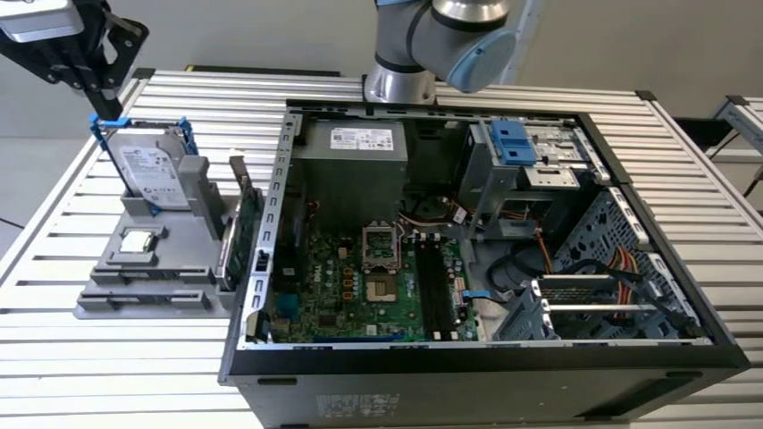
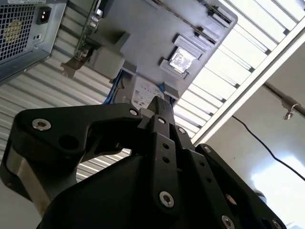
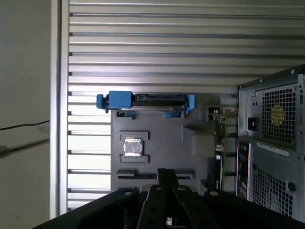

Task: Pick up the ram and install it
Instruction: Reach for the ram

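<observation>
In the exterior view my gripper [image 1: 105, 100] hangs at the far left, just above the top edge of the hard drive [image 1: 153, 174] in its blue frame. Both wrist views show its black fingers [image 2: 161, 107] pressed together with nothing seen between them. Below stands the grey parts holder [image 3: 162, 143]. A dark narrow strip, which looks like the ram [image 3: 136, 175], lies on edge in a holder slot; the fingertips [image 3: 167, 174] only hide its middle from the first wrist view. The open computer case [image 1: 477, 223] shows long black memory slots [image 1: 435, 290] on its green board.
A square silver processor chip [image 1: 141, 239] sits on the holder. A green expansion card [image 1: 245, 234] stands on edge between the holder and the case wall. Slatted metal table [image 1: 48, 357] all around. The arm's base [image 1: 412, 54] rises behind the case.
</observation>
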Tool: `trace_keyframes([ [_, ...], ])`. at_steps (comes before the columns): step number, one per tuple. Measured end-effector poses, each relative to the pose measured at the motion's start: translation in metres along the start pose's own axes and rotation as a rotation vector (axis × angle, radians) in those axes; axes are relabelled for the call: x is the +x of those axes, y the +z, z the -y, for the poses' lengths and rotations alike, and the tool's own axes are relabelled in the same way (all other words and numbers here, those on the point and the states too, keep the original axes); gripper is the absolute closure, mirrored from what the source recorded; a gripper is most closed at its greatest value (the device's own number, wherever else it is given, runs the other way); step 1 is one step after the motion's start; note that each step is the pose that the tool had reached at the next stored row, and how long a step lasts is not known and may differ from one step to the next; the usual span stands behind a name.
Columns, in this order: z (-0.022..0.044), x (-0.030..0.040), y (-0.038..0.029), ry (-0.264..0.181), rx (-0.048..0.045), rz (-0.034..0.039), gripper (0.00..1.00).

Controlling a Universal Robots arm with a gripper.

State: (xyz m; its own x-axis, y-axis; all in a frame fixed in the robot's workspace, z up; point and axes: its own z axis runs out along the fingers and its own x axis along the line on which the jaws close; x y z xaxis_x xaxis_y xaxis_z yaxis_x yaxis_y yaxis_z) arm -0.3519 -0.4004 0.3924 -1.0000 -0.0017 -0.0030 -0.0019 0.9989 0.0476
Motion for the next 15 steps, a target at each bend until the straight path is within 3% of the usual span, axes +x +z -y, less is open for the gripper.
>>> trace_keyframes([
  [5,0.0007,-0.0005,0.0,-0.001,0.0,-0.0001,1.0],
  [15,0.0093,-0.004,0.0,-0.001,0.0,-0.0001,1.0],
])
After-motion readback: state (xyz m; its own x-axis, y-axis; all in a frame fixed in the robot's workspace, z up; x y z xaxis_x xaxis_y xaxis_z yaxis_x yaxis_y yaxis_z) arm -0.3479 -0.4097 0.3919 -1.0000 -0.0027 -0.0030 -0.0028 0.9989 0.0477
